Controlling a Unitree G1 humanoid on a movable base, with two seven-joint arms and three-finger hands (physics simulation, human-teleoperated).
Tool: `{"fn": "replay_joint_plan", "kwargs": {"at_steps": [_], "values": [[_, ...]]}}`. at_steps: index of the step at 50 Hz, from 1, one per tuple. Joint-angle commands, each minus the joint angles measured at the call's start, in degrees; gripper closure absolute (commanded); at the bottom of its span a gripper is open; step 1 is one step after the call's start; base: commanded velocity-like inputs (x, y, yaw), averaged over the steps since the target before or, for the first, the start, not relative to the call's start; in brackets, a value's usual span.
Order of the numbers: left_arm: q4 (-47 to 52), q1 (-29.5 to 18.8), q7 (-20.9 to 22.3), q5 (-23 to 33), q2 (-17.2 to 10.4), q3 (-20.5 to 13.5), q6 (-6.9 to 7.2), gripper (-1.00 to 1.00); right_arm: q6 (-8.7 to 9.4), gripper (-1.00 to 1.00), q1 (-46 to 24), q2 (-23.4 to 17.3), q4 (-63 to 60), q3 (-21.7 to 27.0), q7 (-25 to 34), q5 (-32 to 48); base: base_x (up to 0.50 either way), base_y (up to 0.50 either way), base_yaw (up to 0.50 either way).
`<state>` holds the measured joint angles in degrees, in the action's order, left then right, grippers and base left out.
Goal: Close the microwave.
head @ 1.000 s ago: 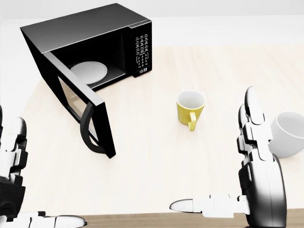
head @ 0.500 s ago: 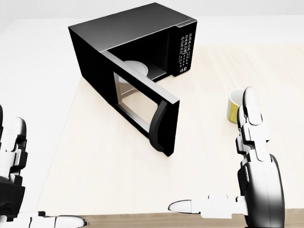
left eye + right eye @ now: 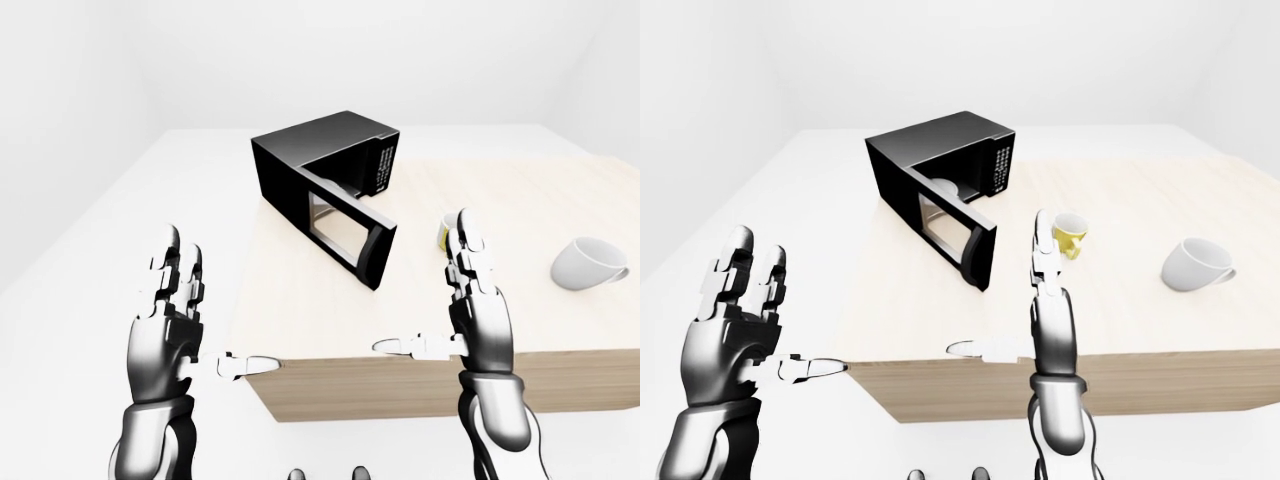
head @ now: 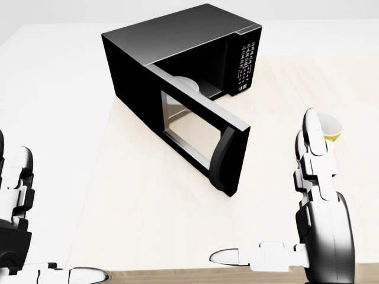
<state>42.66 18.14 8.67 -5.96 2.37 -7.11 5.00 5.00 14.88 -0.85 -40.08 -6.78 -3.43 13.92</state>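
Observation:
The black microwave [image 4: 177,41] stands on the light wooden table [image 4: 136,201], towards its left end. Its door [image 4: 198,127] is swung wide open towards the bottom of the view, with the curved handle [image 4: 228,160] at its free end. A white turntable plate [image 4: 185,86] shows inside. My right hand [image 3: 430,295] is open and empty, held upright below and to the right of the door, not touching it. My left hand [image 3: 205,310] is open and empty, off the table's left edge.
A yellow mug [image 3: 1070,236] stands on the table right of the door, partly hidden behind my right fingers in the head view. A white mug [image 3: 1196,266] stands upright further right. The table's near edge [image 3: 400,385] runs below my hands. White floor surrounds the table.
The whole picture has shifted: the camera has moved left, so the microwave and mugs slid rightwards in the head view. The door stands open as before. Both hands keep their pose.

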Motion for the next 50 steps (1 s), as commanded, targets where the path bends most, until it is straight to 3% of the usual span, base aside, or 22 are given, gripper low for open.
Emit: {"fn": "replay_joint_plan", "kwargs": {"at_steps": [1, 17, 36, 50], "values": [[0.1, 0.0, 0.2, -0.2, 0.0, 0.0, 0.00, -1.00, 0.00, -1.00, 0.1, -0.1, 0.0, -0.5, -0.1, 1.2, 0.09, 0.50, 0.00], [0.3, 0.2, 0.2, 0.0, 0.1, 0.0, 0.00, -1.00, 0.00, -1.00, -0.1, 0.4, 0.0, -0.3, -0.6, 0.6, 0.09, 0.50, 0.00], [-0.2, 0.2, 0.1, 0.5, -0.1, 0.3, 0.00, -1.00, 0.00, -1.00, -0.4, -0.1, 0.3, -0.8, -1.1, 1.3, 0.00, 0.00, 0.00], [-0.2, 0.8, 0.2, 2.6, -0.4, 1.8, 0.00, -1.00, 0.00, -1.00, -0.7, 0.3, -0.1, -0.1, -0.9, 0.0, 0.06, 0.20, 0.00]]}}
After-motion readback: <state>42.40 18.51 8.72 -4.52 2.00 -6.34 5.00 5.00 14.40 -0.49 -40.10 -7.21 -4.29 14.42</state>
